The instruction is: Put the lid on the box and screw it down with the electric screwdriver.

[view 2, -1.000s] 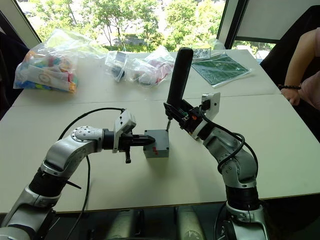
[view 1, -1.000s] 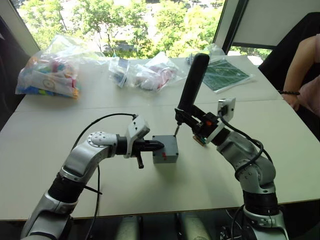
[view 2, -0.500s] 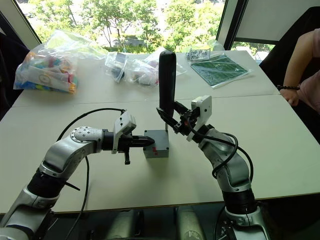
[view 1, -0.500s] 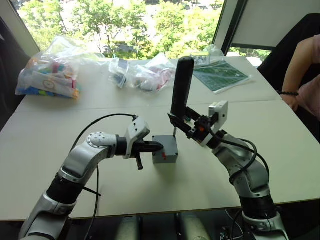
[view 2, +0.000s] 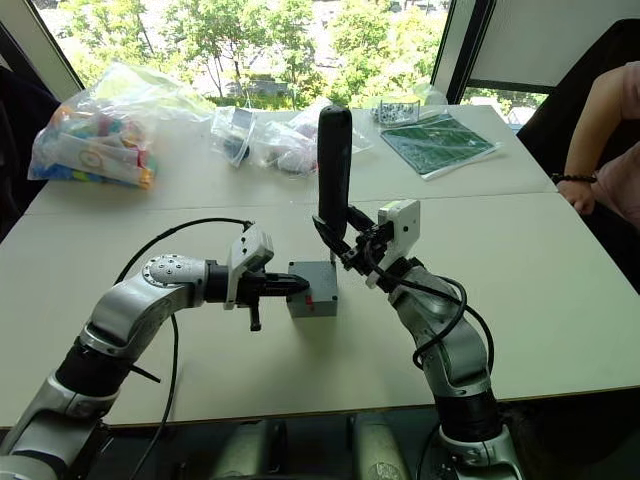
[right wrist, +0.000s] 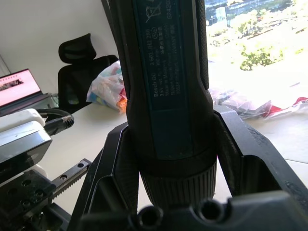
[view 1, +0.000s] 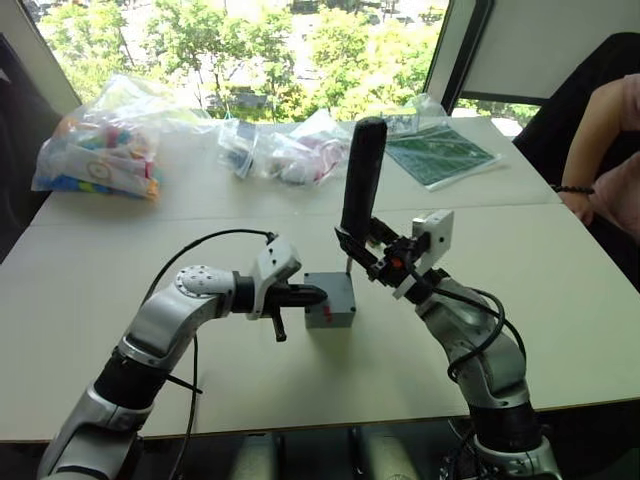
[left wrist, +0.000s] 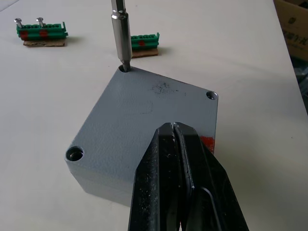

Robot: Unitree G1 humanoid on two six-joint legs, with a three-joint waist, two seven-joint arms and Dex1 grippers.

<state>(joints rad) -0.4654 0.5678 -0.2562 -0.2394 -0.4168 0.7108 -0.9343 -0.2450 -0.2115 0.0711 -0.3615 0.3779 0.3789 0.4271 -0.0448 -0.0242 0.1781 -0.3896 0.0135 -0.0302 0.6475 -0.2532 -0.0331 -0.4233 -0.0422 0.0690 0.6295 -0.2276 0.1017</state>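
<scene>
The lid point(left wrist: 144, 120), plain grey with recessed corner holes, is seated on the box point(view 1: 331, 312) under the closed left hand point(left wrist: 180, 159). The electric screwdriver point(view 1: 361, 178), gripped upright by the right hand point(view 1: 366, 248), is set in one corner hole.

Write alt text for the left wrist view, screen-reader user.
A metal screwdriver bit stands in a corner screw hole of the grey lid seated on the box, while the left gripper, fingers shut, presses on the lid. Two green terminal blocks lie on the table beyond.
</scene>
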